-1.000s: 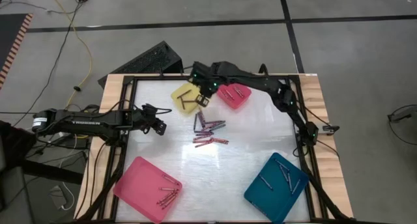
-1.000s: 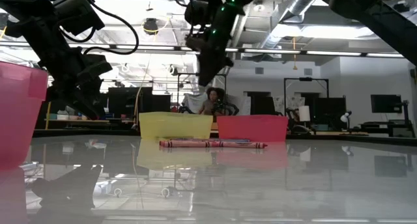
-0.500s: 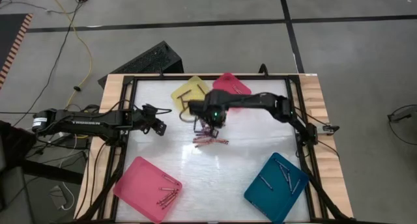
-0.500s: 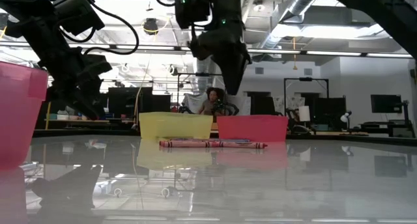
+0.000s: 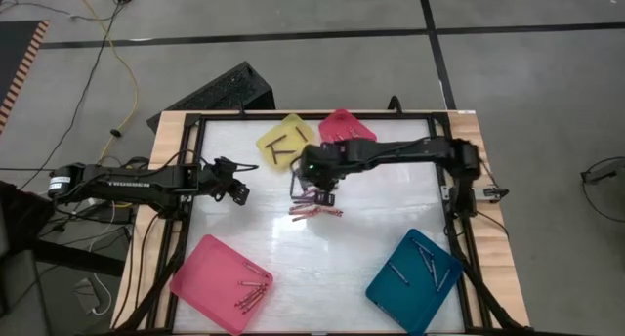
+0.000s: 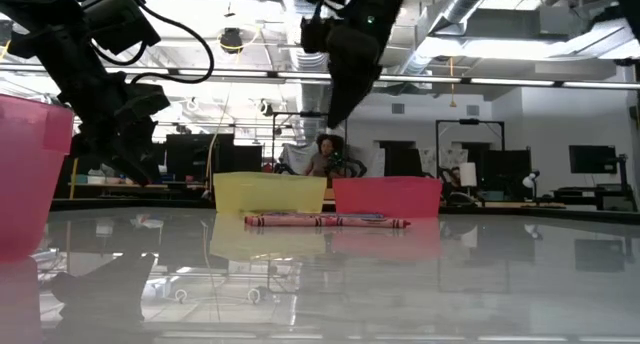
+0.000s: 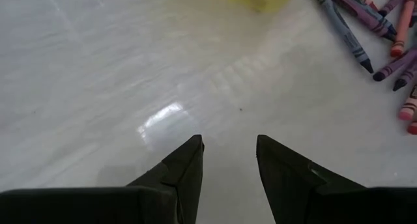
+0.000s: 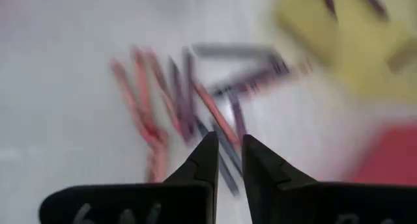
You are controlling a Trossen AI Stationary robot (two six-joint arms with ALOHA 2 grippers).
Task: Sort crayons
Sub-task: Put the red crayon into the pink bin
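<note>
- The right gripper point(image 5: 320, 188) no longer sits at the far side between the yellow tray point(image 5: 286, 145) and the small pink tray point(image 5: 346, 127); it now hangs above the loose pile of crayons point(image 5: 314, 201) in the middle of the table point(image 5: 391, 204).
- The right arm point(image 5: 410, 152), earlier arched over the small pink tray, now stretches almost straight across the table, leaving only the far part of that tray uncovered.
- In the low view the right gripper point(image 6: 340, 102) has shifted a little rightward since half a second ago and points down toward the crayons point(image 6: 325, 221).
</note>
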